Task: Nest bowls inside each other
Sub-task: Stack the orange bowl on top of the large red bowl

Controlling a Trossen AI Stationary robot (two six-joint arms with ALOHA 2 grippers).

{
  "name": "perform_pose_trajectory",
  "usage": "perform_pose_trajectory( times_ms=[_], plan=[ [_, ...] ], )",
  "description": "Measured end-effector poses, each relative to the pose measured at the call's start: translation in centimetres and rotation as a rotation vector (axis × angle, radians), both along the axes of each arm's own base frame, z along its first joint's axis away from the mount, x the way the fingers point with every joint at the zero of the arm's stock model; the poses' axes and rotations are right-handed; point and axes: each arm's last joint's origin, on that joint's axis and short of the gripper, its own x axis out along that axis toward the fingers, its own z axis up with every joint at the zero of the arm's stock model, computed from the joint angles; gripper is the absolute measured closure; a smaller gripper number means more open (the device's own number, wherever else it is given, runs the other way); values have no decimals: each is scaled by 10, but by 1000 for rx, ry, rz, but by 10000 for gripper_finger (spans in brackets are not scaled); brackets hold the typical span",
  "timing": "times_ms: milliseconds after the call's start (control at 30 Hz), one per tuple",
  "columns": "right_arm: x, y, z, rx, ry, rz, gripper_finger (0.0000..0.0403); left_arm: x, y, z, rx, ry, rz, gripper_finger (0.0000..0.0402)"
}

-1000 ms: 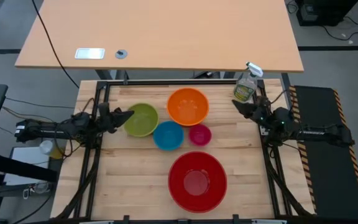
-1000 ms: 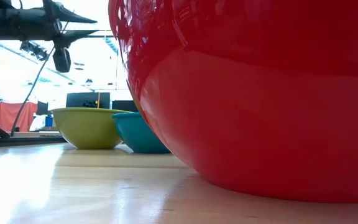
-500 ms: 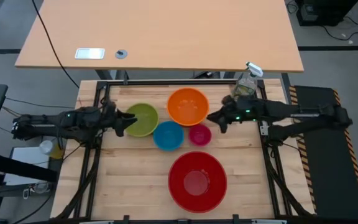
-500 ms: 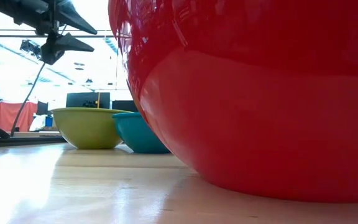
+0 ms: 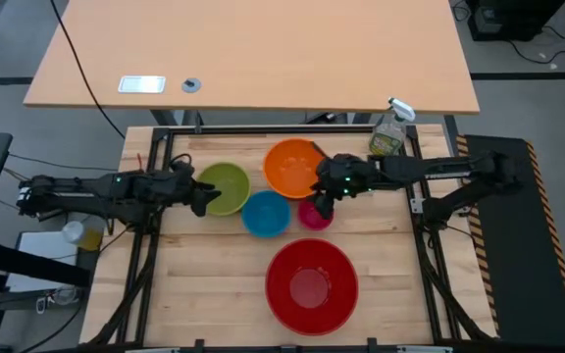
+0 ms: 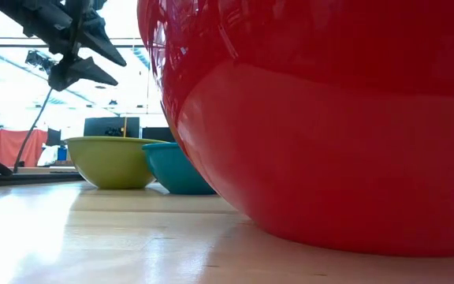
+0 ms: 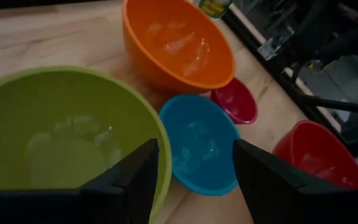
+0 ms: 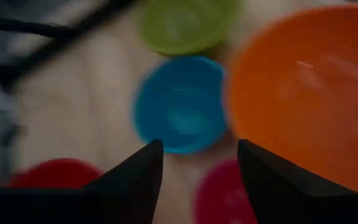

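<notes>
Five bowls stand on their bases on the wooden table: lime green (image 5: 226, 188), orange (image 5: 295, 167), blue (image 5: 265, 213), small pink (image 5: 315, 215) and big red (image 5: 311, 284). My left gripper (image 5: 202, 196) hangs open above the green bowl's left rim (image 7: 160, 149), touching nothing. My right gripper (image 5: 320, 201) is open too. It slants down over the gap between the orange bowl (image 8: 303, 93) and the pink bowl (image 8: 225, 193), with the blue bowl (image 8: 179, 102) ahead of it. In the low view the left gripper (image 6: 93, 59) shows high above the green bowl (image 6: 110, 162).
A clear spray bottle (image 5: 388, 132) stands at the table's far right corner. A black frame (image 5: 263, 129) runs round the table. The red bowl (image 6: 329, 118) fills most of the low view. Bare wood lies at the near left (image 5: 204, 284).
My right gripper has swung from the table's right edge toward the middle, tipping downward, and now hangs over the pink and orange bowls. My left gripper has tipped downward over the green bowl and opened. No bowl has moved.
</notes>
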Motion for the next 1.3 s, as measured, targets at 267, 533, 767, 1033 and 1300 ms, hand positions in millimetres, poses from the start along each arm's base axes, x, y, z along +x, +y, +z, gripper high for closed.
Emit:
perform_pose_trajectory(
  times_ms=[267,533,767,1033,1300],
  plan=[
    [-2,-37,-7,29,300,-358,188,17,0,-7,-67,16,44,193],
    [-11,-72,-21,83,387,-451,188,43,7,-6,-47,-93,117,193],
    [-22,-105,-40,99,414,-499,188,50,14,-7,-53,-116,144,193],
    [-22,-129,-61,164,299,-524,188,51,13,-6,-97,-126,128,193],
    [-13,-135,-92,189,356,-503,189,50,13,-7,-90,-116,124,193]
  ],
)
